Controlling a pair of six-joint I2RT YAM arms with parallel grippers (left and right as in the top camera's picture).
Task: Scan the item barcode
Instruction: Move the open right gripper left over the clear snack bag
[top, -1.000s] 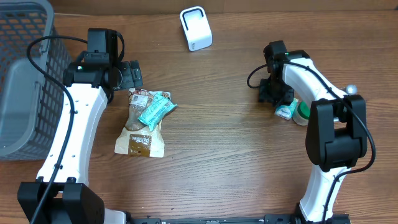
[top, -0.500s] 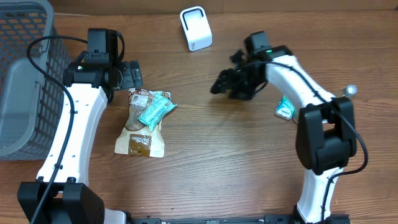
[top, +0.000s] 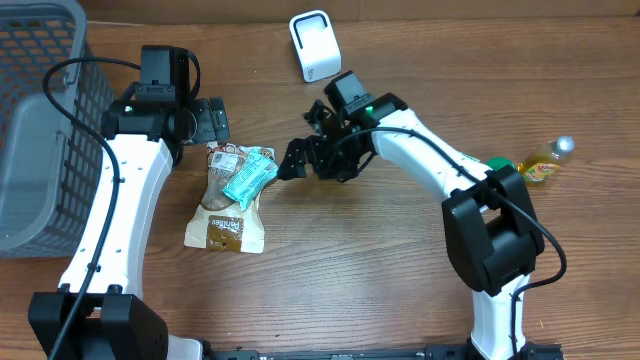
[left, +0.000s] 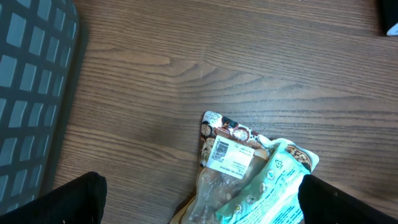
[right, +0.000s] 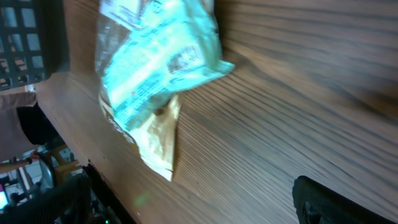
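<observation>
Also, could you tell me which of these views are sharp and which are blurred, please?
Right wrist: blurred, with the teal packet and the table grain smeared. Left wrist: sharp, with the white label on the brown pouch crisp. Overhead: sharp and evenly lit, with soft shadows only.

No legible text; pouch label (left: 229, 157) illegible

The basket (top: 40, 120) stands in the far left corner of the table (top: 380, 290), and the scanner (top: 315, 45) at the middle of its far edge. Left of centre a packet (top: 250, 175) lies on a pouch (top: 225, 220). A bottle (top: 545, 165) lies near the right edge.
</observation>
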